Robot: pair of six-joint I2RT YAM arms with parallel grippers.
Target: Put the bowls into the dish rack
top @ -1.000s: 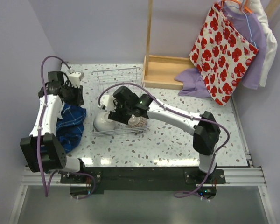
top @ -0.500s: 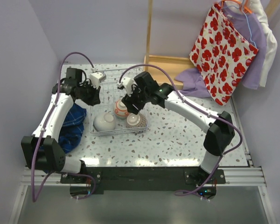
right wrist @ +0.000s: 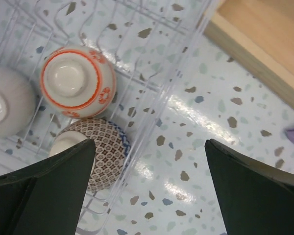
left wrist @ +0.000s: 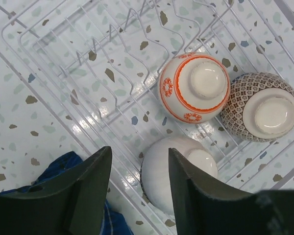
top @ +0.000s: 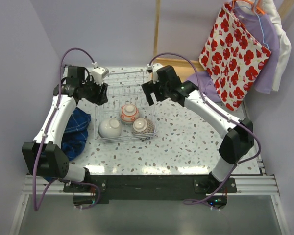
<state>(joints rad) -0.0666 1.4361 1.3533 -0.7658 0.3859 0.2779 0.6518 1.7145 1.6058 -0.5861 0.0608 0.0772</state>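
Both arms have lifted back since the earlier frame: left gripper point(left wrist: 137, 164) and right gripper point(right wrist: 149, 149), jaws parted and empty, hang over the clear rectangular pronged dish rack point(top: 123, 86). Upturned in its near end, clustered: orange-banded white bowl point(top: 129, 113) at 12 o'clock, plain white bowl point(top: 110, 128) at 8, brown net-patterned bowl point(top: 142, 126) at 4.

Right pincer point(top: 148, 94) drawn back from dish rack point(top: 132, 87), orange-banded bowl point(top: 129, 113) now set inside, left pincer point(top: 101, 93) shifted farther back

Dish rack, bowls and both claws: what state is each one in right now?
dish rack: flat on the table, three bowls inside
white bowl: upside down in the rack
red-patterned bowl: upside down in the rack
net-patterned bowl: upside down in the rack
left claw: open, empty
right claw: open, empty
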